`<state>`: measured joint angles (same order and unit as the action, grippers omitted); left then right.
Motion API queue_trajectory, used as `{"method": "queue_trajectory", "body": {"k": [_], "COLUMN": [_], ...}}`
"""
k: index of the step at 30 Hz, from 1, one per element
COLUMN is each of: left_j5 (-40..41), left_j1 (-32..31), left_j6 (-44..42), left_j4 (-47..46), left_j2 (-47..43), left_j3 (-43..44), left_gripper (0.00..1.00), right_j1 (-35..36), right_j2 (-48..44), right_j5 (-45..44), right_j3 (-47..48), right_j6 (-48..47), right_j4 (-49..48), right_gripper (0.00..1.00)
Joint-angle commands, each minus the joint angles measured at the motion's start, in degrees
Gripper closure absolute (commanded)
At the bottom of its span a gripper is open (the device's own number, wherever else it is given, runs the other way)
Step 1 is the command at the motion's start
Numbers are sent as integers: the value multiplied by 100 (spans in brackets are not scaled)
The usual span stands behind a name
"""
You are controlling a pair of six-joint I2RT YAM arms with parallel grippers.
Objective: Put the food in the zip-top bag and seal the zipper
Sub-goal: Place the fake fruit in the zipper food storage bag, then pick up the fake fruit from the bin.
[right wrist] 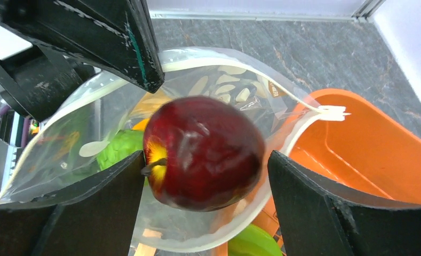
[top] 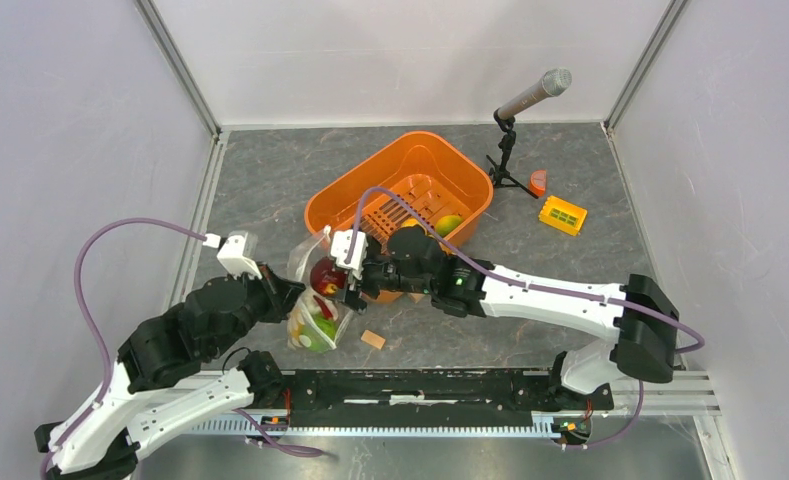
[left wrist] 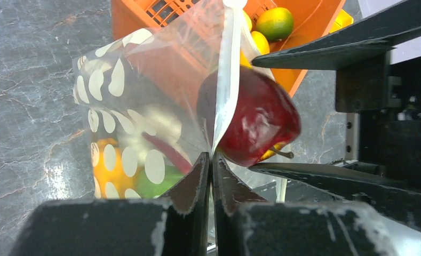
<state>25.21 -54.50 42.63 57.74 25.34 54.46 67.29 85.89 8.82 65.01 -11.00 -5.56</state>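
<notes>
Overhead. Pinches the rim of the zip-top bag point(top: 310, 328) with the left gripper point(top: 288, 295), pouch hanging just ahead of the fingertips, food already inside. Reaches in from the opposite side with the right gripper point(top: 348, 275), dark red apple point(top: 325, 275) between its jaws at the bag's mouth. Keeps the orange basket point(top: 410, 150) close behind the right wrist.

Left wrist. Shows jaws pressed together on the plastic right beside the zipper point(left wrist: 227, 69), the white strip running straight away from the fingertips. Puts the apple just beyond and to the right of the pinch, the strip crossing its face, so probably only partly past the rim. Frames the apple above and below with the right gripper's dark fingers.

Right wrist. Shows jaws apart, the apple centred between them: near or touching the left finger, a sliver of gap at the right one, so hardly gripped any more. Looks down past the apple onto a green cabbage point(right wrist: 120, 149) deeper in the pouch.

Risks, as a judgement. Could lose the apple over the rim if let go while straddling the strip. Could drag the single pinched point loose under the added weight, or fold the mouth shut. Could snag the rim when drawing the spread fingers out. Could block the zipper later if left high in the mouth.
</notes>
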Motion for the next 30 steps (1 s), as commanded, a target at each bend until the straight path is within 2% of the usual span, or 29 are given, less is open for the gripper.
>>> {"method": "queue_trajectory", "body": {"k": [1,8,12,15,18,22,25,28,30], "left_j5": [315,335,400,586,1373,1703,1608,1289,1111], "left_j1": [-15,-17,-11,-13,-14,-17,-16,-12,-10], "left_j6": [246,276,298,401,768,535,342,214,163], "left_j4": [-63,-59,-16,125,607,704,718,552,374], "left_j2": [-147,-221,-253,-219,-155,-65,97,169,141], "left_j3": [195,149,85,65,136,441,566,480,323], "left_gripper": [90,90,90,90,92,95,95,94,94], "right_j1": [13,13,13,3,-38,-288,-954,-1827,-2092], "right_j2": [-498,-356,-633,-957,-1223,-1460,-1432,-1002,-549], "right_j5": [153,156,36,-574,-1562,-2686,-2402,-1584,-1381], "right_j3": [-32,46,-89,-135,-152,-362,-383,-96,304], "right_j6": [9,183,207,124,128,573,1069,1559,1279], "right_j4": [-475,-449,-672,-629,-411,-121,288,1044,1727], "right_gripper": [11,9,10,15,20,23,23,23,15]}}
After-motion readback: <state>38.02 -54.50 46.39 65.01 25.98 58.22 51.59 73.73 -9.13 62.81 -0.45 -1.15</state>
